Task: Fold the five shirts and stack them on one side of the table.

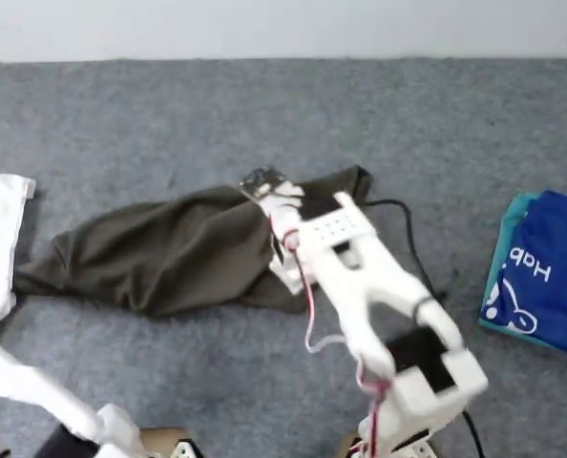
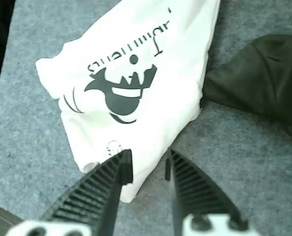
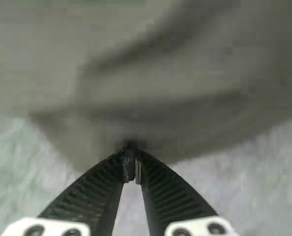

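Mid-fold on the dark shirt [image 1: 169, 248], by the look of it. Crumpled and stretched sideways across the middle of the table [image 1: 264, 105], not yet flat. Right gripper [image 3: 130, 164] pressed together on a fold of its edge, pinching cloth at the very tips. Grip sits near the shirt's far right end in the high view, with the arm reaching out over it. Probably gripped there to pull that end over or tug the cloth flat. Thin pinch, so could slip under a hard pull.

Left gripper [image 2: 148, 162] over a corner of the white shirt [image 2: 136, 83], fingers apart with a narrow gap, holding nothing. Can't tell whether the tips touch the cloth. White shirt at the table's left edge, looks unfolded, close by the dark shirt's left end.

Blue shirt [image 1: 546, 272] folded at the right edge on top of something teal [image 1: 505, 239], well apart from the dark one. Reads as the stack side. If so, white one likely to need carrying across later.
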Controlling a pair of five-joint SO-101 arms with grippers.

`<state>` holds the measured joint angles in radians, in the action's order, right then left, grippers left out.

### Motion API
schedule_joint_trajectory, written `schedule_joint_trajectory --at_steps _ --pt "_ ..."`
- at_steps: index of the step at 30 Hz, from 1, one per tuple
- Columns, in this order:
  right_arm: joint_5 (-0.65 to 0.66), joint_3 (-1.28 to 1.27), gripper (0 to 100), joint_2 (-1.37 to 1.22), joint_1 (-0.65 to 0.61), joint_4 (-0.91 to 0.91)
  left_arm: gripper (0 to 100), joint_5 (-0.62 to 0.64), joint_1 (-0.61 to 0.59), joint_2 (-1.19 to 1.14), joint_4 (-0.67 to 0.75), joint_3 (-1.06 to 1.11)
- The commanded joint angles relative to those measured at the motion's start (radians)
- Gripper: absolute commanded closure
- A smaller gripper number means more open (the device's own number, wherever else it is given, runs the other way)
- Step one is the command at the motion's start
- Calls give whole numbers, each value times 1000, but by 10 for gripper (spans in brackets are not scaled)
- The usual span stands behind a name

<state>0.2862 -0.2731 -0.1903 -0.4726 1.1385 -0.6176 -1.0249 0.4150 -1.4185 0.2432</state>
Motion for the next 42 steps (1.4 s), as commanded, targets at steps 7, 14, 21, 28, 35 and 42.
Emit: schedule_joint_trajectory --at_steps 7,14,21,28,35,42 --pt "259 629 987 -433 113 -165 886 15 -23 133 -46 -31" --pt "262 1022 987 -631 136 2 886 15 -23 149 -49 -31" --pt "261 1258 987 -638 107 420 886 15 -23 149 -49 -31" --pt "259 1363 988 -628 65 662 886 15 -5 153 -43 21" --pt "213 1140 988 -538 13 659 900 15 3 155 -44 45" --pt "249 1033 988 -670 44 406 900 15 -3 155 -46 45"
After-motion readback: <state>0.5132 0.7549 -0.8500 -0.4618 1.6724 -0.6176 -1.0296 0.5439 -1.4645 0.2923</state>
